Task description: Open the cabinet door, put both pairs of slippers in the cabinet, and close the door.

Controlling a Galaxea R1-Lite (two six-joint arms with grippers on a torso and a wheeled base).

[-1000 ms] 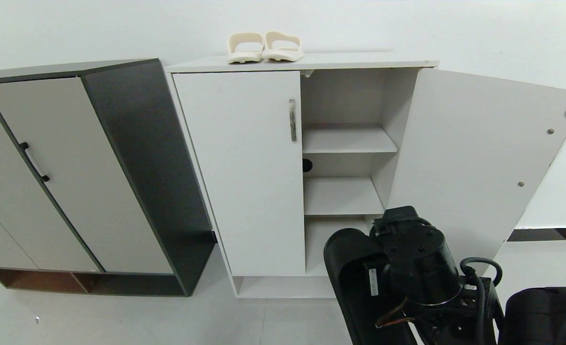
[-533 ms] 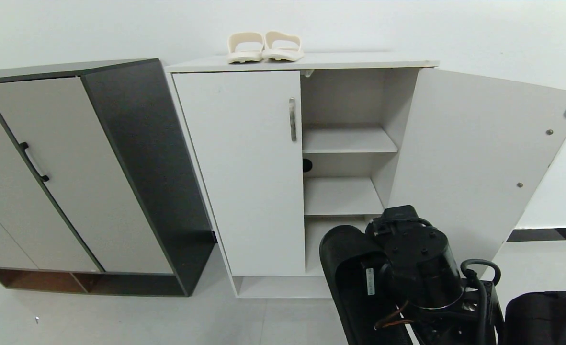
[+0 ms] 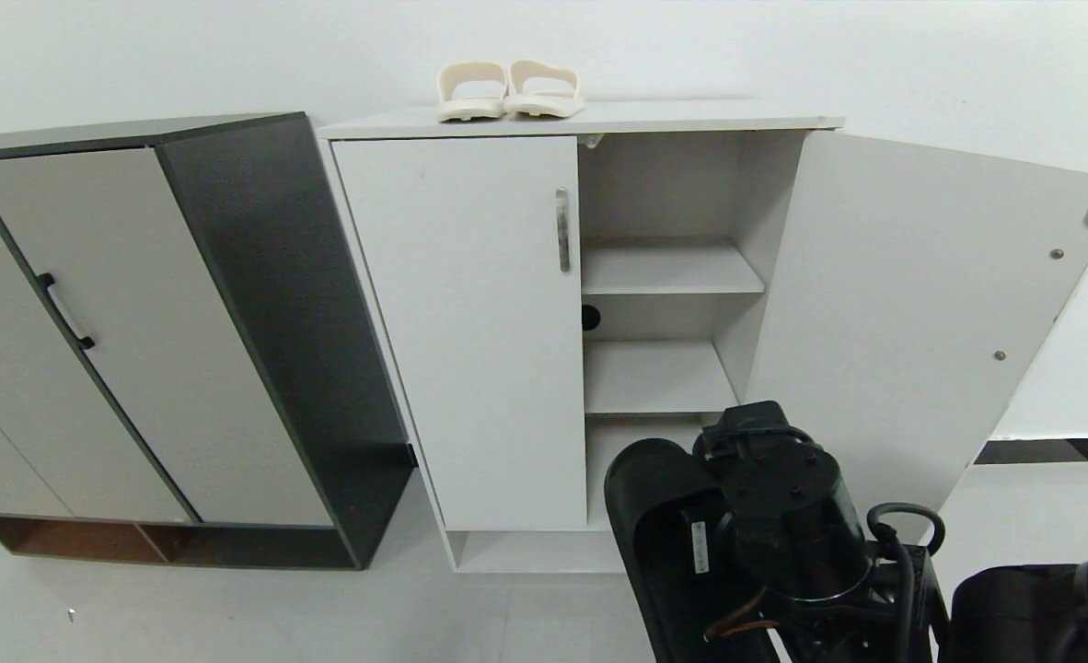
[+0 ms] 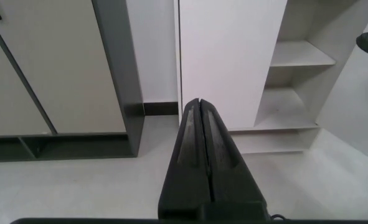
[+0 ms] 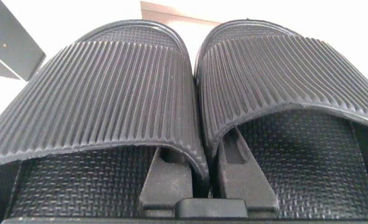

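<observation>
Black ribbed rubber: your right gripper (image 5: 203, 177) is clamped on the black slippers (image 5: 190, 93), one finger (image 5: 165, 180) under each strap, pinching the two touching inner walls. The footbeds show a fine diamond tread. The head view places them low, in front of the white cabinet (image 3: 480, 350), by its lowest opening. Its right door (image 3: 912, 304) is swung wide, with flat shelves (image 3: 664, 272) showing. Smooth cream slippers (image 3: 509, 90) sit side by side on the cabinet top. Your left gripper (image 4: 200, 109) has its fingers pressed flat together, pointed at the closed left door (image 4: 224, 62). A dark grey cabinet (image 3: 259, 304) stands just beside.
</observation>
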